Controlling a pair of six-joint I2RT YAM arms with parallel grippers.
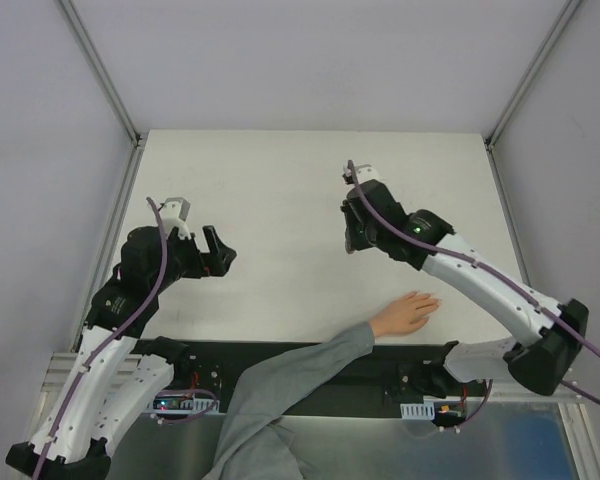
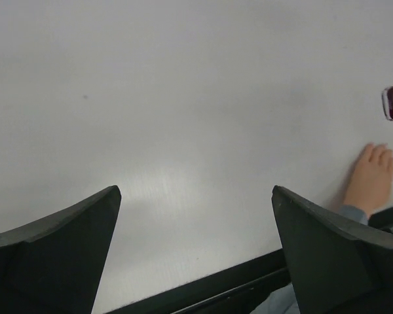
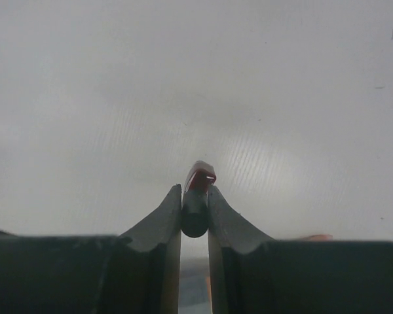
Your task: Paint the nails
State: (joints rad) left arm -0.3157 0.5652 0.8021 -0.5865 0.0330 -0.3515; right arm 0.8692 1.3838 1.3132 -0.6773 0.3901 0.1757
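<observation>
The right gripper (image 3: 195, 190) is clamped on a small dark red-and-black bottle (image 3: 200, 178) above the table's (image 1: 280, 180) middle. The nails (image 2: 380, 152), tiny and pale on a bare, grey-sleeved hand (image 1: 408, 313), are laid at the table's near edge. The left gripper (image 1: 218, 255) is spread wide over the table's left side.

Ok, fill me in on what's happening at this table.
The right gripper is shut on a small dark red-and-black bottle. A person's bare hand, in a grey sleeve, lies flat on the table near the arm bases. The left gripper is open and holds nothing.
</observation>
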